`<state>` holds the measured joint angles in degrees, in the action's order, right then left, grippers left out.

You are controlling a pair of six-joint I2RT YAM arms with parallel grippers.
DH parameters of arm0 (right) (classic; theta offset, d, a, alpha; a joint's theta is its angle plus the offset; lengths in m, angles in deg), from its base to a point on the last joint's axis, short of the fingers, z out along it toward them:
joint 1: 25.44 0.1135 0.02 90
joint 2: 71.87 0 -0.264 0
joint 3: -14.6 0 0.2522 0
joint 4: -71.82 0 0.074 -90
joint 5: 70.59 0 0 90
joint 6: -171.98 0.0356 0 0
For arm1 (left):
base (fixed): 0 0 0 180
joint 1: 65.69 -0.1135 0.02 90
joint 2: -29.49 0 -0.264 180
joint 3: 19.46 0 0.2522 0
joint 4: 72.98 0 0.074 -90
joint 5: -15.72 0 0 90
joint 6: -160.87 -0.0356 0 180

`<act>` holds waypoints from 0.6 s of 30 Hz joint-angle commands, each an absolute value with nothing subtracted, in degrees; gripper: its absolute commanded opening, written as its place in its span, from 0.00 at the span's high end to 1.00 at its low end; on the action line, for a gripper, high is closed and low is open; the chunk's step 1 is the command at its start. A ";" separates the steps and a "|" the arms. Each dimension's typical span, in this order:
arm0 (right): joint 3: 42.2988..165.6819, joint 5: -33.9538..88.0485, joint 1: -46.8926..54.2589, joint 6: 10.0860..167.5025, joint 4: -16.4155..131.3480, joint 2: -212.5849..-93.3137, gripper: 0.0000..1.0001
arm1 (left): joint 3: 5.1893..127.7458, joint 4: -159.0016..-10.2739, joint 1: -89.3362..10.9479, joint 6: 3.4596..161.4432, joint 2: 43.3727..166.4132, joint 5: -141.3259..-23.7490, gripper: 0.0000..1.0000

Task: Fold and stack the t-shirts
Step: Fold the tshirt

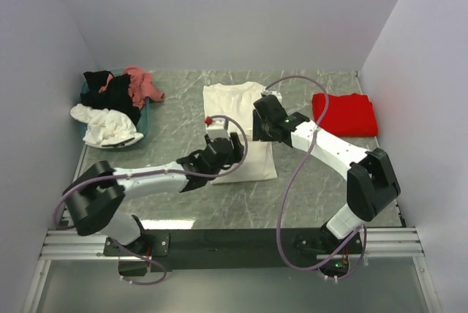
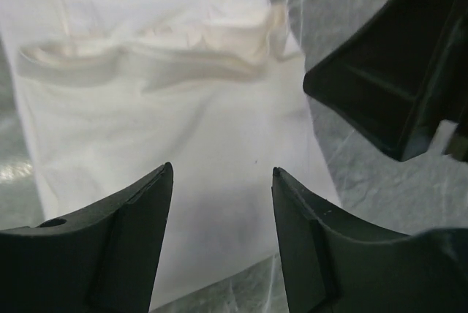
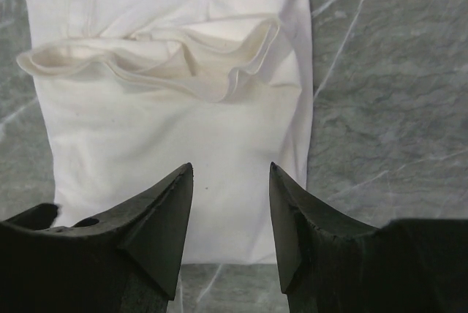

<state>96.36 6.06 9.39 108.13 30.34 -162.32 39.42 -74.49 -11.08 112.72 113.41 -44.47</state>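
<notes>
Cream t-shirt (image 1: 227,104) lies flat at mid-tabletop (image 1: 241,207), folded to a long narrow panel that runs from the far side toward the arms. It sits on the green-grey marbled surface. A rumpled band of doubled cloth crosses the panel from edge to edge and shows plainly in both wrist views. The cloth on either side of it lies smooth. Left end effector (image 1: 232,145) is over the near left part of this shirt. In its wrist view the left end effector (image 2: 223,174) stands moderately wide, with only the cream t-shirt (image 2: 183,145) showing through the gap and nothing gripped. Whether the fingertips touch the cloth cannot be told. Right end effector (image 1: 262,119) is over the shirt's right edge, close beside the left one. In its wrist view the right end effector (image 3: 230,170) is likewise parted and holds nothing, with the cream t-shirt (image 3: 175,130) below and bare marble to the right of the panel. Red t-shirt (image 1: 345,114) lies folded to a compact rectangle at the far right of the tabletop, apart from the cream one, and a sliver of it shows at the top right of the left wrist view. A teal basket (image 1: 145,117) at the far left holds a loose heap: black t-shirt (image 1: 110,90), pink t-shirt (image 1: 139,83) and white t-shirt (image 1: 106,124), the white one spilling over the near rim.
</notes>
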 commanded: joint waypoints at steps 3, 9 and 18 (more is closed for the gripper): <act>95.33 10.08 9.10 108.61 32.14 -163.61 0.47 | 38.77 -68.29 -8.30 117.10 121.32 -46.14 0.38; 98.49 11.76 8.83 108.52 32.13 -171.35 0.47 | 37.72 -64.95 -6.72 118.59 127.66 -48.17 0.38; 106.39 11.50 6.03 106.94 30.29 -180.14 0.47 | 29.73 -63.54 -4.52 121.06 130.03 -47.12 0.38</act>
